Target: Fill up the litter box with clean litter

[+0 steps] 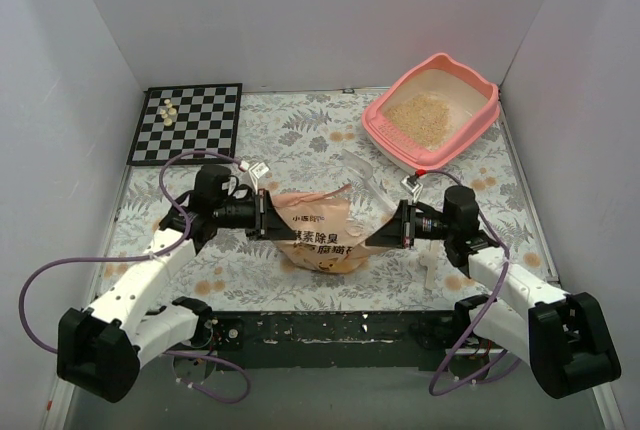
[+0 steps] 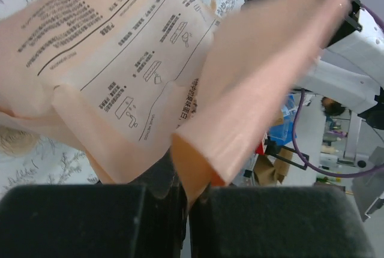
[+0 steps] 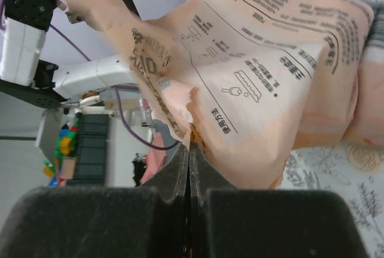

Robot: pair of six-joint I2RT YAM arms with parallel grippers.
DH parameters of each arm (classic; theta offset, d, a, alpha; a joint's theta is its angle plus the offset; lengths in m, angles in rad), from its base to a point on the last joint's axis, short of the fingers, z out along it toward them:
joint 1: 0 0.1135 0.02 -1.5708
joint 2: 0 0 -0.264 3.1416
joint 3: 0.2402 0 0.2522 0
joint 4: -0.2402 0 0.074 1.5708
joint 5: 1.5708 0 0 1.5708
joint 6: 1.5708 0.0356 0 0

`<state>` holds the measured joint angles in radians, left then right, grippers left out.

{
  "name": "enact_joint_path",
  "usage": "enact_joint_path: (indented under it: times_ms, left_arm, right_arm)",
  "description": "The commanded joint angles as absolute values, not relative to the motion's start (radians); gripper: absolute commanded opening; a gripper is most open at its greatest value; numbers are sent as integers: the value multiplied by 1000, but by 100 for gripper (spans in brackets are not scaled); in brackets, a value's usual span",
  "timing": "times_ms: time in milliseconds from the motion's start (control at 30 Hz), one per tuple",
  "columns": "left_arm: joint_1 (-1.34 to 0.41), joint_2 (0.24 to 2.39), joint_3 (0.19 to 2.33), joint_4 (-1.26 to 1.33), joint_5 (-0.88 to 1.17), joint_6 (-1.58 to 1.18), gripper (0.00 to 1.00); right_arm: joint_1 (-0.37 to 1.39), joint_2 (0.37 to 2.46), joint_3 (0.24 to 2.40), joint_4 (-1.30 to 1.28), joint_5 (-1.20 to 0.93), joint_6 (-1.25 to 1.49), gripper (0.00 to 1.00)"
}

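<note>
In the top view, one litter box (image 1: 480,122) is seen at the far right corner of the counter (image 1: 300,130), and one loose pile of clean litter (image 1: 425,115) is already spread over part of its pale floor, so the filling is judged begun but not finished. One orange bag (image 1: 320,235) is held stretched between the left tool (image 1: 262,215) and the right tool (image 1: 400,225), near the arms and well apart from the box; carrying it over and pouring is judged to remain. One chessboard (image 1: 188,122) with a few small pale pieces (image 1: 168,112), too small to be counted surely, is noted at the far left. In the left wrist view, the left tool (image 2: 187,195) is clenched on a folded corner of the bag (image 2: 120,72), whose printed side is turned to the camera. In the right wrist view, the right tool (image 3: 189,174) is pinched tightly on the opposite edge of the bag (image 3: 270,78); neither box nor litter is shown there.
</note>
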<state>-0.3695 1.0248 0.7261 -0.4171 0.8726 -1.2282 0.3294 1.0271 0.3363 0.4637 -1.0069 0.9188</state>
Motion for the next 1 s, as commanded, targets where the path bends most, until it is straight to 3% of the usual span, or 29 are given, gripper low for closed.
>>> enact_joint_path:
  times_ms: [0,367,400,467,600,700,967]
  left_arm:
    - [-371,947,677,-597,940,-1304,0]
    - [-371,959,563,-684,916,-1313,0]
    - [-371,968,569,-690,916,-1304,0]
    - [-371,989,584,-699,916,-1287,0]
    - [-371,1015,598,-678,926,-1287,0]
    - [-371,1051,606,-657,937,-1286,0]
    - [-371,1111,672,-673,939,-1249,0]
  right_arm:
    - [279,1034,295,359,-1130,1008,1]
    - [272,1097,228,239,-1155,882,1]
    - [270,1094,265,206,-1147,836,5]
    - [270,1086,377,21,-1102,649,31]
    - [278,1063,670,-371,-863,330,51]
    - [362,1032,807,-443,-656,207,58]
    - [682,1029,923,-411,-581,3,63]
